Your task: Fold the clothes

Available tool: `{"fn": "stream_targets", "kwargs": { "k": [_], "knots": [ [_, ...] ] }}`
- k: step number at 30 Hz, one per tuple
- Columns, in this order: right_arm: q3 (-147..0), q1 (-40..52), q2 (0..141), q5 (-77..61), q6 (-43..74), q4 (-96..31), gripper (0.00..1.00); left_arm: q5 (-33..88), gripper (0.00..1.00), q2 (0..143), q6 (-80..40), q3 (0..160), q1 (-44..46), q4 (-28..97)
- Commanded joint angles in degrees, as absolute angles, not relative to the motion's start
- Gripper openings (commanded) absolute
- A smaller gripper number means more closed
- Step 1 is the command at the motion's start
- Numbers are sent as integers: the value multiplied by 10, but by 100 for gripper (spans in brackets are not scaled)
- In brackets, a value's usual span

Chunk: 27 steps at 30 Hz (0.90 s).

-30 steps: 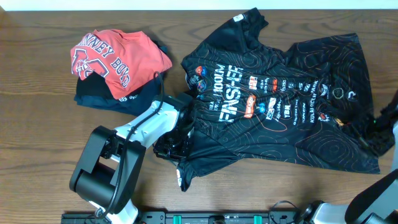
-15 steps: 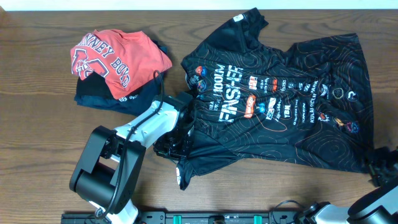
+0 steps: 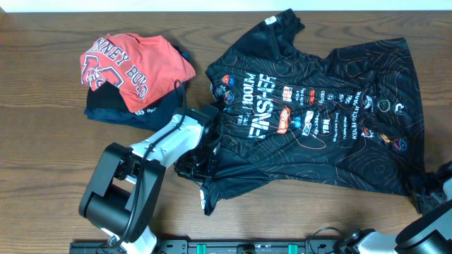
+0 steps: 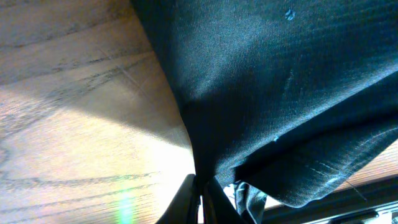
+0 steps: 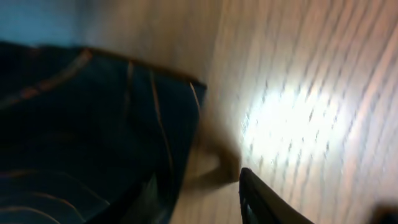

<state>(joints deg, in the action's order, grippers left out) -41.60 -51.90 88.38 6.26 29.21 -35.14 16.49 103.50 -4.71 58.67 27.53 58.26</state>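
Observation:
The black jersey (image 3: 325, 113) with wavy contour lines, white lettering and coloured logos lies spread on the table's right half. My left gripper (image 3: 201, 168) is shut on its lower-left sleeve; the left wrist view shows the fingers (image 4: 200, 198) pinching dark cloth (image 4: 273, 93). My right gripper (image 3: 432, 190) sits at the jersey's lower-right corner. In the right wrist view its fingers (image 5: 202, 193) are open, with the jersey corner (image 5: 93, 124) by the left finger and bare wood between them.
A red T-shirt with white lettering (image 3: 131, 63) lies on a folded navy garment (image 3: 123, 113) at the back left. The wooden table (image 3: 42, 141) shows to the left and along the front. The left arm's base (image 3: 167, 247) stands near the front edge.
My right gripper moved from the jersey's right edge down to its lower-right corner. The left gripper and the jersey have stayed where they were.

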Motion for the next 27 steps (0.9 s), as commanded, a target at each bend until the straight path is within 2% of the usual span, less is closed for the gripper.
{"fn": "stream_targets", "kwargs": {
  "k": [1,3,6,8,12,16,27],
  "knots": [
    [-414,-522,885,64,302,-344,35,160,6,1041,-53,587,273,583],
    [-414,-522,885,62,302,-345,34,160,6,1041,-53,587,273,581],
    [-412,-522,885,62,302,-335,40,160,6,1041,-53,587,273,579],
    [-407,-522,885,61,302,-319,39,160,7,1041,-53,587,273,580],
    [-402,-522,885,58,302,-297,27,160,6,1041,-53,587,273,580],
    [-411,-522,885,57,302,-296,1,160,6,1041,-53,587,273,586],
    [-509,-523,841,100,302,-432,1,160,6,1023,-66,587,273,686]
  ]
}}
